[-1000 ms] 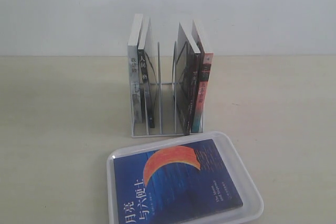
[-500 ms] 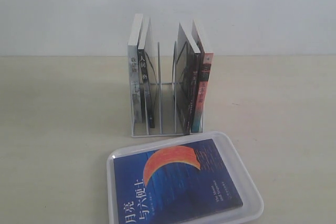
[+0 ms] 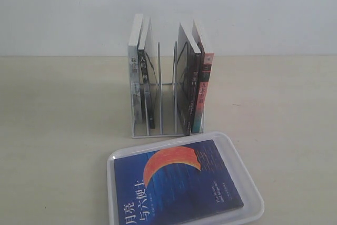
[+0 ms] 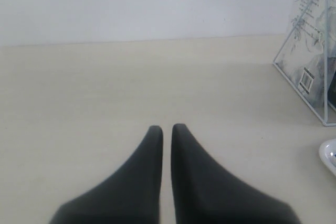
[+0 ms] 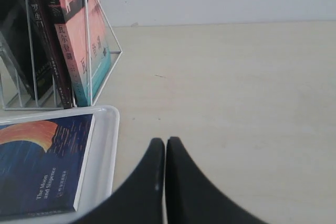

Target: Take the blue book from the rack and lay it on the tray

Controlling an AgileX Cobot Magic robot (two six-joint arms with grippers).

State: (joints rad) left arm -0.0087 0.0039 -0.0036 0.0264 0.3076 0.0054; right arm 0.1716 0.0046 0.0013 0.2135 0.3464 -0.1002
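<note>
Starting left: claw status?
- Left claw pressed together, empty, over bare surface. Rack holds only the other books.
- And the book?
- Book lies flat in the tray, cover up. Task judged complete; nothing left.
- Right side?
- Right claw together, empty, beside the tray. No change from the earlier frame.

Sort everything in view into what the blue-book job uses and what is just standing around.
Belongs to the job: blue book, lying flat in the tray; rack; left gripper and right gripper, both shut, empty.
Just standing by: red-and-teal-spined book, black-spined books, pale-spined book, all standing in the rack.
</note>
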